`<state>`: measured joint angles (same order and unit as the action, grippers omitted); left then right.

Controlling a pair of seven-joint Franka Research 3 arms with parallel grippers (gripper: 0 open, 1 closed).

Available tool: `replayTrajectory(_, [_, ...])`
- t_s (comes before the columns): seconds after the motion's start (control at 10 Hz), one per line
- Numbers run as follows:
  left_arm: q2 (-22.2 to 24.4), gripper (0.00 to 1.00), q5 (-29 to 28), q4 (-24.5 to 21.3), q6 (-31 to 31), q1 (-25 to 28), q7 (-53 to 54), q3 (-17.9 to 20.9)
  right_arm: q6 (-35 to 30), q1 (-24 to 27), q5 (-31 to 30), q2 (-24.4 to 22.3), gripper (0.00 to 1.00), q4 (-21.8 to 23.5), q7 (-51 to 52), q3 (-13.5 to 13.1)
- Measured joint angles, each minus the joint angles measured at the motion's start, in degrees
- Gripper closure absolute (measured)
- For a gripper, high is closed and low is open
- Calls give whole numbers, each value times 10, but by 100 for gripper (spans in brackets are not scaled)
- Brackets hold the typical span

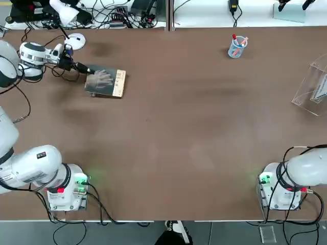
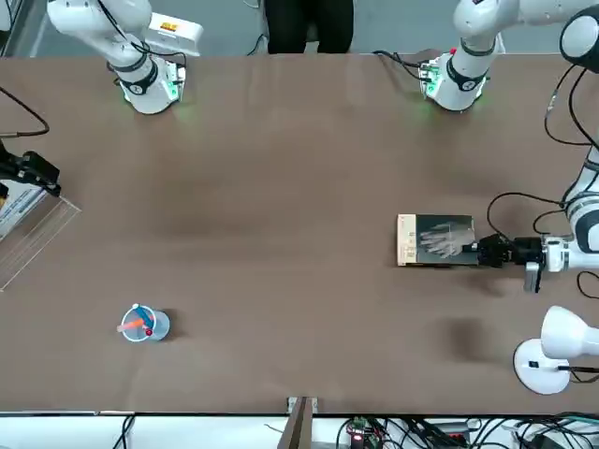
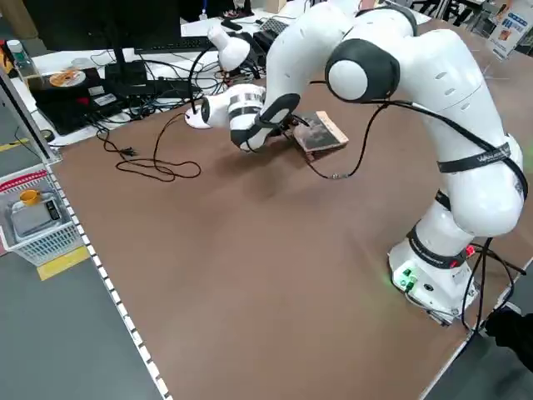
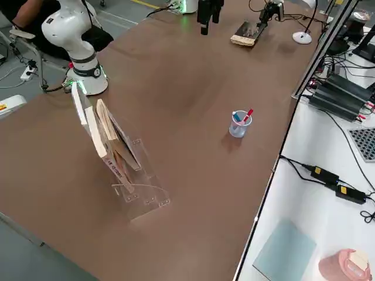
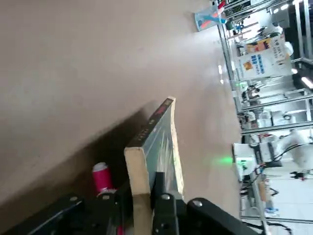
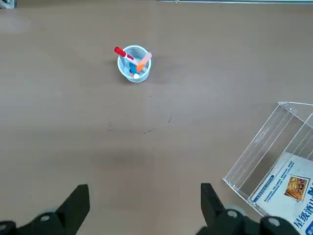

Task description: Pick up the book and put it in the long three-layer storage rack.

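The left gripper (image 1: 84,70) is clamped tight on one edge of the book (image 1: 106,82), which sits at the far left of the worktop (image 1: 179,132) with its gripped side tilted up off the surface. The right gripper (image 6: 144,208) hangs with its fingers spread wide and holding nothing, near the clear rack (image 1: 312,88) at the worktop's right edge, with a pen cup (image 1: 236,47) also nearby.

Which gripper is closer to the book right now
Left. The left gripper is shut on the book at its edge; the right gripper hangs open across the table, well away from it.
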<state>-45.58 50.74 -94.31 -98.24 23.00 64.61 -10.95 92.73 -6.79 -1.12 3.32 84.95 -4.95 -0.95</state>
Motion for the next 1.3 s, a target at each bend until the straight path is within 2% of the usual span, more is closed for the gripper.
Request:
replayTrajectory(0.6, [19, 96, 0, 25, 27, 0, -143, -66, 0, 0, 0, 0, 0, 0, 0, 0])
replayTrajectory(1.0, [25, 96, 3, 47, 30, 1, -255, -139, 0, 0, 0, 0, 0, 0, 0, 0])
replayTrajectory(1.3, [25, 96, 29, 59, 17, -3, -314, -189, 0, 0, 0, 0, 0, 0, 0, 0])
